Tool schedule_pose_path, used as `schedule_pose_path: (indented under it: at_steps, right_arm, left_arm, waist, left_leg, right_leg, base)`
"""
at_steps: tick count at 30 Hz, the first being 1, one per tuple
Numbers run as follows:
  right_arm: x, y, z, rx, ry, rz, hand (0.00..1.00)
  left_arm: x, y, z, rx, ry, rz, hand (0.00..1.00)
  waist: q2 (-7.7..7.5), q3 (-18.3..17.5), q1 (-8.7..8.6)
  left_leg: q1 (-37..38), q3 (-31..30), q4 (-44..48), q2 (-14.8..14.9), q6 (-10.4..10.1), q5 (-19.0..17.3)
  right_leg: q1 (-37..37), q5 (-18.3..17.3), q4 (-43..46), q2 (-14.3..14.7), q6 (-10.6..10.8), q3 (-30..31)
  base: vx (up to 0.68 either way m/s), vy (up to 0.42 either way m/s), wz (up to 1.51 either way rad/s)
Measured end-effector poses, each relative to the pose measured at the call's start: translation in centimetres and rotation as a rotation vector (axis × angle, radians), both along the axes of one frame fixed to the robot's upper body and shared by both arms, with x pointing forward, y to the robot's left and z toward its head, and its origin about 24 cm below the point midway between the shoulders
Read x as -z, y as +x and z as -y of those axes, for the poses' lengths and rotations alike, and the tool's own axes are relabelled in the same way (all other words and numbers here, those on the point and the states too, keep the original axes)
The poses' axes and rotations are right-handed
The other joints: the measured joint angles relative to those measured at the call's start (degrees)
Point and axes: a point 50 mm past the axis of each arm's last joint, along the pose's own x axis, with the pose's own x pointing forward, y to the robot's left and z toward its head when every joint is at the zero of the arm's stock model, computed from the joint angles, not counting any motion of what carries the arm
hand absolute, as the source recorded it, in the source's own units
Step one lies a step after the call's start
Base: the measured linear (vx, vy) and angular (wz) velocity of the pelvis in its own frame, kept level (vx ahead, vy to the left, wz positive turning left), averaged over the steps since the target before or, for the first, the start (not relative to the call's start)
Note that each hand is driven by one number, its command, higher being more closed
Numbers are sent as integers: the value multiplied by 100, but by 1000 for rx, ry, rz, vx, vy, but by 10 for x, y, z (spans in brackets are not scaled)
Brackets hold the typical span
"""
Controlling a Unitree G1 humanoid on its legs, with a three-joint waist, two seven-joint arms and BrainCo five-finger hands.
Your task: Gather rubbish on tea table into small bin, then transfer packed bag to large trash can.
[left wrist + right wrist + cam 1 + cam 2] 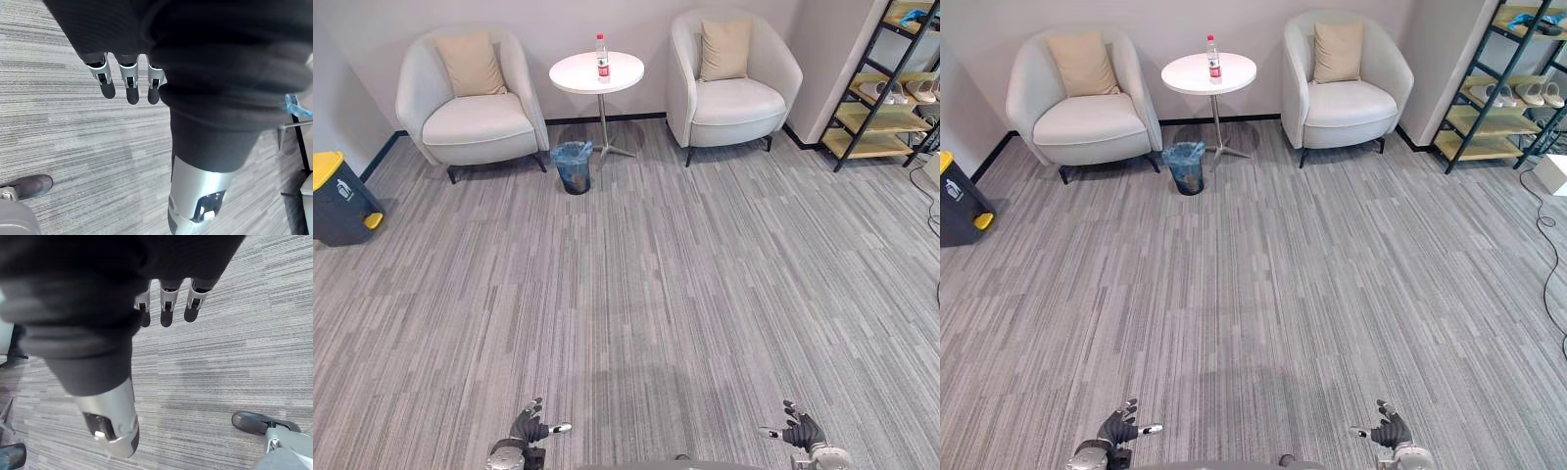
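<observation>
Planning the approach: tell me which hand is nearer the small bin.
Left. The left hand is almost straight back from the small bin; the right hand is as far back but well to the right.

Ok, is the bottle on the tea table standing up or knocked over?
Upright: the bottle stands on its base on the round white table, with its red top uppermost.
</observation>
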Motion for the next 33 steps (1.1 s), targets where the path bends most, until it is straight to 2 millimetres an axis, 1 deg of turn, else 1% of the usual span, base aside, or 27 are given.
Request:
schedule_pose_path:
  at_steps: [4, 10, 18, 25, 33]
  right_arm:
    - [0, -1, 0, 1, 1, -2, 0]
    - [1, -3, 0, 33, 18, 3, 0]
    - [1, 0, -3, 60, 41, 20, 0]
    - [3, 4, -11, 56, 63, 27, 0]
    - [4, 4, -14, 56, 71, 26, 0]
  left_arm:
    - [0, -1, 1, -1, -2, -3, 0]
    - [1, -4, 0, -4, -1, -9, 0]
    - [1, -2, 1, -4, -1, -4, 0]
    - [1, -1, 4, 1, -5, -4, 0]
    - [2, -1, 6, 12, -8, -8, 0]
  waist:
    - [5, 1, 0]
    - [6, -2, -1]
    - [-3, -1, -2]
    - [-46, -17, 2]
    - [-89, -11, 1]
  left_leg:
    - [-14, 18, -81, 17, 2, 6]
    - [-44, 22, -150, 19, -6, 17]
    - [-11, 17, -188, 23, 4, 74]
    - [21, 7, -191, 20, 3, 74]
    - [-24, 106, -284, 25, 5, 74]
  right_leg:
    - [27, 149, -171, 18, -15, -50]
    - [29, 211, -277, 25, -30, -57]
    - [40, 212, -290, 32, -29, -82]
    - [113, 237, -371, 28, -8, -100]
    - [11, 274, -462, 40, -17, -46]
  base:
    - [-85, -7, -1]
    - [-52, -6, 0]
    - [22, -2, 0]
    - [-21, -4, 1]
    - [-33, -8, -5]
